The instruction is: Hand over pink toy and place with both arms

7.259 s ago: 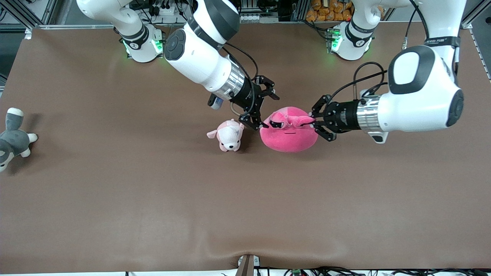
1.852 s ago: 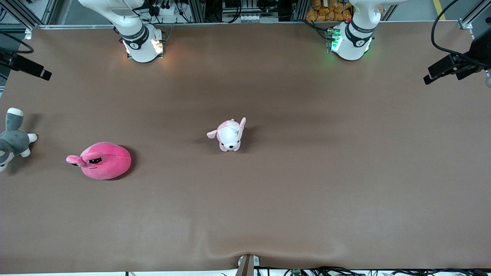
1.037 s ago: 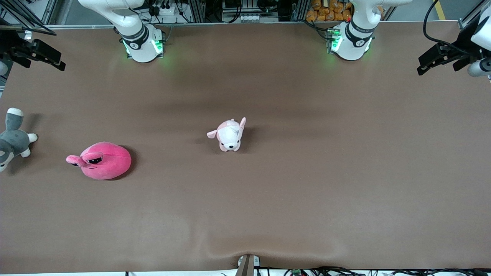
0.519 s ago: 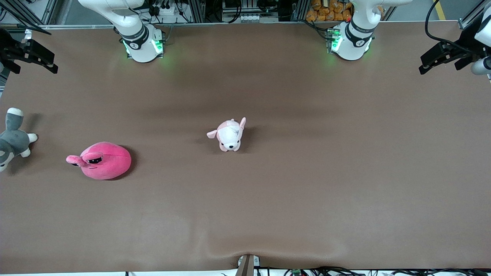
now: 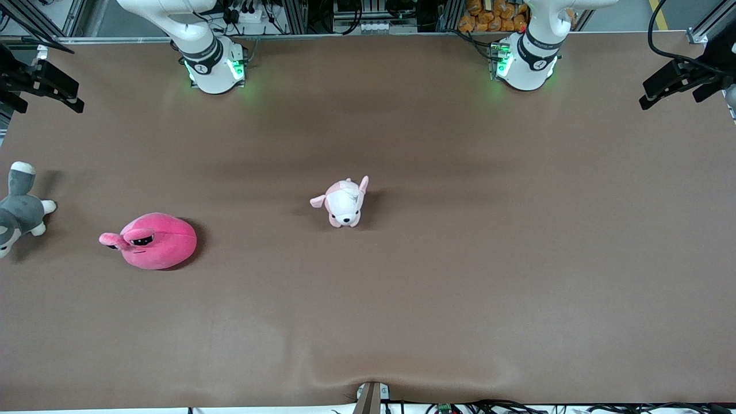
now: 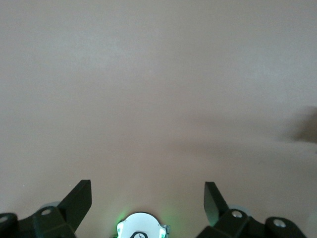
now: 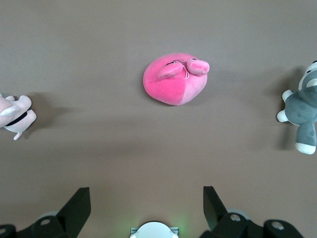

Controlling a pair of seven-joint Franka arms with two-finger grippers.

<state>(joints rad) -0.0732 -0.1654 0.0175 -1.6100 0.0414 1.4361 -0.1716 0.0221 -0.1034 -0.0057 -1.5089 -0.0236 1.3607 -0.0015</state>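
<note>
- As we read the frame from its lower part upward, the first thing is the bare brown table, with nothing on its lowest band.
- Next comes the pink toy, lying alone on the table in the lower middle height of the frame, toward the right arm's end. No claw touches it. The right wrist view shows it resting free, with its ears on top.
- A little higher in the frame are the pale puppy plush, at the centre, and the grey-and-white plush, at the frame's edge at the right arm's end. Both are well apart from the pink toy.
- Higher again, the right gripper hangs over the table's edge in the upper corner at its own end. Its claw is released, with the fingers spread wide and nothing between them.
- The left gripper hangs in the other upper corner, over its own end of the table. It is released and empty too.
- We judge that the placing is done and the step in hand is to park both arms. To do it well, we would keep the claws high and spread, and not sweep low over the grey plush or the pink toy.
- We count three plush toys, one of each kind, and two arms with two grippers.
</note>
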